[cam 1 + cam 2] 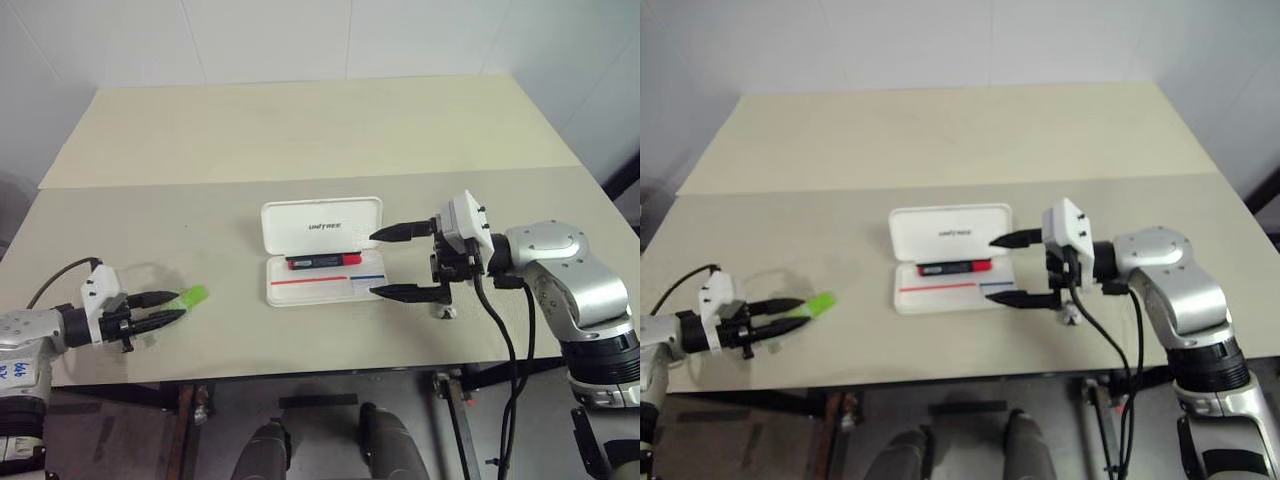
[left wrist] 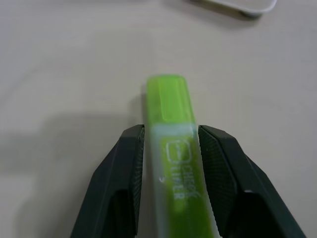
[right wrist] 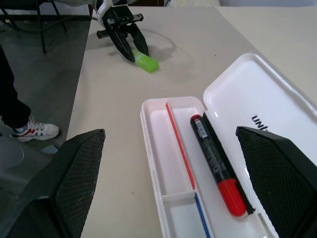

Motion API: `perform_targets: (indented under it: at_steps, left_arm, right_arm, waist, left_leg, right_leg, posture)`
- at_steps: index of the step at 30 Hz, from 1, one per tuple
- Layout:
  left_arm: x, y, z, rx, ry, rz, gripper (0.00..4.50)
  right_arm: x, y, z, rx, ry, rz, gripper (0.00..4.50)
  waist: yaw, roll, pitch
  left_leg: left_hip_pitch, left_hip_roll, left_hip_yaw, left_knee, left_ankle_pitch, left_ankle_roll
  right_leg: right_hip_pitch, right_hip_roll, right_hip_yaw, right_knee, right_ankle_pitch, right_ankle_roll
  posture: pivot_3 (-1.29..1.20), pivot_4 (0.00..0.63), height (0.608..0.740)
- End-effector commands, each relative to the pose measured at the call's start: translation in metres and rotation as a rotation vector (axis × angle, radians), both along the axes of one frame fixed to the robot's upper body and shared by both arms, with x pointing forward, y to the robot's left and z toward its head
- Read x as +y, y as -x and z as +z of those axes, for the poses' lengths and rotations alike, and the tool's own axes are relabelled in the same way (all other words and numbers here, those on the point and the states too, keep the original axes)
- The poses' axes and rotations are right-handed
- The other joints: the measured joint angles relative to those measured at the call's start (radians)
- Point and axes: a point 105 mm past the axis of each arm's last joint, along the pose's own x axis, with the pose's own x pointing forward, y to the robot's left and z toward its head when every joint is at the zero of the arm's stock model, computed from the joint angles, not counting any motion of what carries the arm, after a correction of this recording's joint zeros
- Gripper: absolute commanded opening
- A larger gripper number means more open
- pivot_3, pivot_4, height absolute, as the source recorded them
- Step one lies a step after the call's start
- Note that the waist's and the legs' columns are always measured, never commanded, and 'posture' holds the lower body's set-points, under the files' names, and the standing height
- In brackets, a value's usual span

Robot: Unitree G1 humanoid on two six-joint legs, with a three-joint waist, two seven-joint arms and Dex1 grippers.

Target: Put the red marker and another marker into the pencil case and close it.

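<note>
The white pencil case [image 1: 320, 225] lies open in the middle of the table, lid tipped back. The red marker [image 1: 323, 261] lies inside its tray along the hinge side, also seen as the red marker [image 3: 218, 163]. At the table's left front, my left gripper [image 1: 181, 304] is part open around another marker, the light green one [image 2: 171, 106], whose cap end sticks out past the fingers [image 2: 124, 163]. It is low over the table; I cannot tell whether it touches. My right gripper [image 1: 372, 264] stands open at the case's right end, one finger on either side, holding nothing.
A small grey lump [image 1: 447, 312] lies on the table just under my right hand. A second table [image 1: 300, 130] adjoins at the back. A person's leg and shoe [image 3: 29, 130] stand on the floor in front of the table's front edge. The front edge is close to both hands.
</note>
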Motion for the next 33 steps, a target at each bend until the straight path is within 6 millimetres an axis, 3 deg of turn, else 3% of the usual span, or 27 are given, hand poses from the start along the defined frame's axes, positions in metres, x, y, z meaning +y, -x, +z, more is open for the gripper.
perform_targets:
  at_steps: [1, 6, 7, 9, 17, 33]
  left_arm:
    - [0.004, 0.001, 0.0, 0.003, -0.009, 0.005, 1.83]
    - [0.005, 0.007, -0.01, 0.047, -0.028, 0.015, 1.83]
    - [0.007, 0.007, -0.012, 0.048, -0.039, 0.021, 1.45]
    - [0.008, 0.007, -0.013, 0.047, -0.054, 0.027, 1.12]
    - [0.001, 0.003, -0.011, 0.015, -0.043, 0.024, 1.12]
    - [-0.046, -0.006, 0.049, -0.154, 0.031, -0.156, 1.12]
  right_arm:
    - [-0.001, 0.006, 0.011, -0.049, -0.008, 0.006, 4.46]
    - [0.0, 0.007, 0.011, -0.06, -0.02, 0.005, 4.46]
    - [0.0, 0.007, 0.011, -0.062, -0.023, 0.006, 4.5]
    - [0.0, 0.007, 0.011, -0.064, -0.025, 0.006, 4.5]
    - [0.001, 0.005, 0.008, -0.069, -0.032, 0.011, 4.5]
    - [0.004, 0.004, 0.004, -0.071, -0.037, 0.007, 4.5]
  waist:
    - [0.0, 0.0, 0.0]
    - [0.0, 0.0, 0.0]
    - [0.0, 0.0, 0.0]
    - [0.0, 0.0, 0.0]
    - [0.0, 0.0, 0.0]
    - [0.003, 0.0, 0.0]
  left_leg:
    - [0.0, 0.0, 0.0, 0.0, 0.0, 0.0]
    - [0.001, 0.001, 0.0, 0.0, 0.0, 0.0]
    - [0.001, 0.001, 0.0, 0.0, 0.0, 0.0]
    - [0.001, 0.001, 0.0, 0.0, 0.0, 0.0]
    - [0.002, 0.001, 0.0, 0.0, 0.0, 0.0]
    - [0.0, 0.001, -0.001, 0.0, 0.0, -0.001]
  right_leg:
    - [0.0, 0.0, 0.0, 0.0, 0.0, 0.0]
    - [0.0, 0.001, 0.0, 0.001, 0.0, -0.001]
    - [0.0, 0.001, 0.0, 0.001, 0.0, -0.001]
    - [0.0, 0.001, 0.0, 0.001, 0.0, -0.001]
    - [0.0, 0.001, 0.0, 0.0, -0.001, -0.002]
    - [0.0, 0.001, 0.0, 0.001, -0.001, -0.002]
  posture:
    - [0.0, 0.15, 0.74]
    - [0.0, 0.15, 0.74]
    - [0.0, 0.15, 0.74]
    - [0.0, 0.15, 0.74]
    - [0.0, 0.15, 0.74]
    - [0.0, 0.15, 0.74]
